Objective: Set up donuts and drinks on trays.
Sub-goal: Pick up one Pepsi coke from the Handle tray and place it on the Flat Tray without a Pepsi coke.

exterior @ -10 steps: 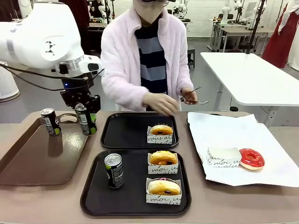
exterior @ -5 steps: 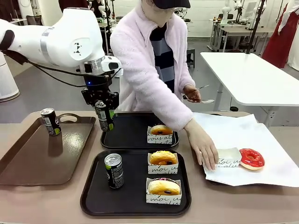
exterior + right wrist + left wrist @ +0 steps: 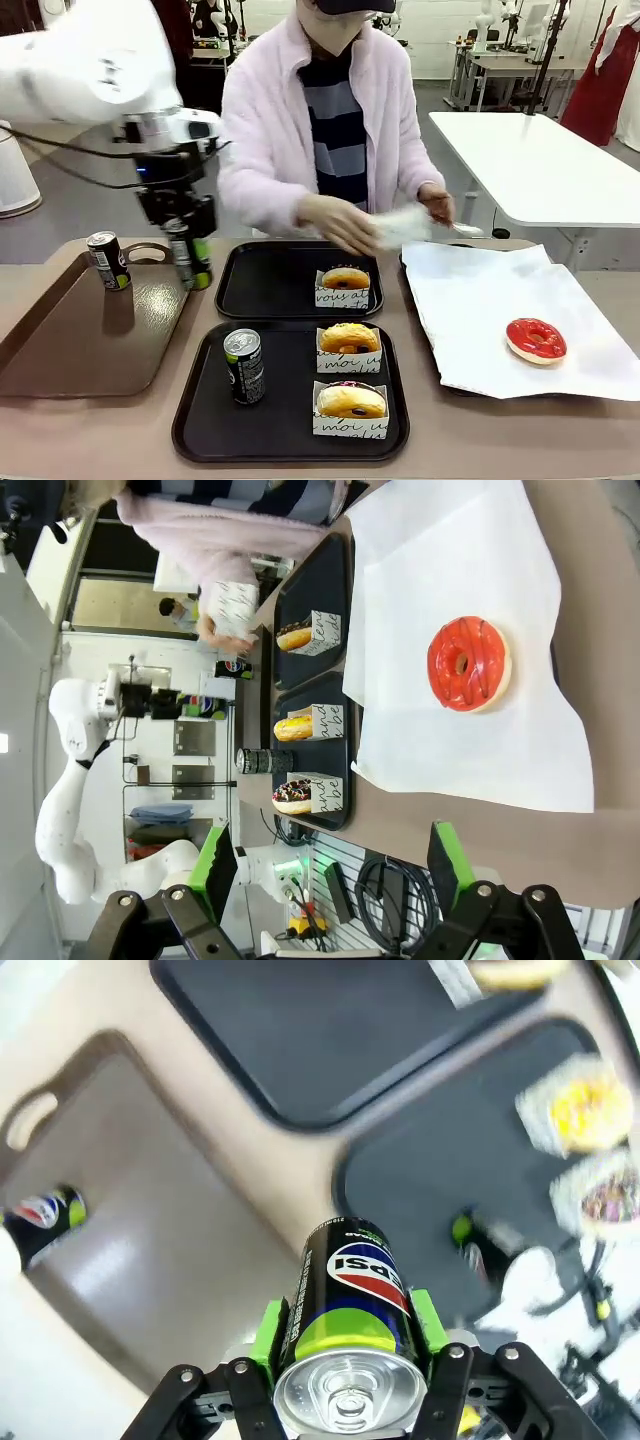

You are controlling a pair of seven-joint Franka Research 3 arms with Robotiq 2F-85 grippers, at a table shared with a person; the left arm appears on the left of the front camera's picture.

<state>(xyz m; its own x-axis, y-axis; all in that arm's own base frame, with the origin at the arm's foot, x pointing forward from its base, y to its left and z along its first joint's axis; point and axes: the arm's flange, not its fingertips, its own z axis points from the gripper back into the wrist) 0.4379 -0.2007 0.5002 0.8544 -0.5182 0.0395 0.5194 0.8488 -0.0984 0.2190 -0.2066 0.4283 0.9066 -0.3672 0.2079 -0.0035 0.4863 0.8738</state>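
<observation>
Dark can clamped in left gripper, jaws part-closed round it. It has swung back from the far black tray, now at its 9 o'clock, above the tabletop. Person's hand has lifted the paper sleeve, leaving the red donut bare. Judged: can not yet placed.

The far tray is bare across its left and middle. A donut sits at its right, and the person's hands hover over its far edge. The left gripper, gripping a can, hangs beside that tray's left rim. The brown tray is bare but for a spare can at its far corner. On the near tray a near can stands left and two donuts right, with a bare lane between. The paper is open around the red donut.
</observation>
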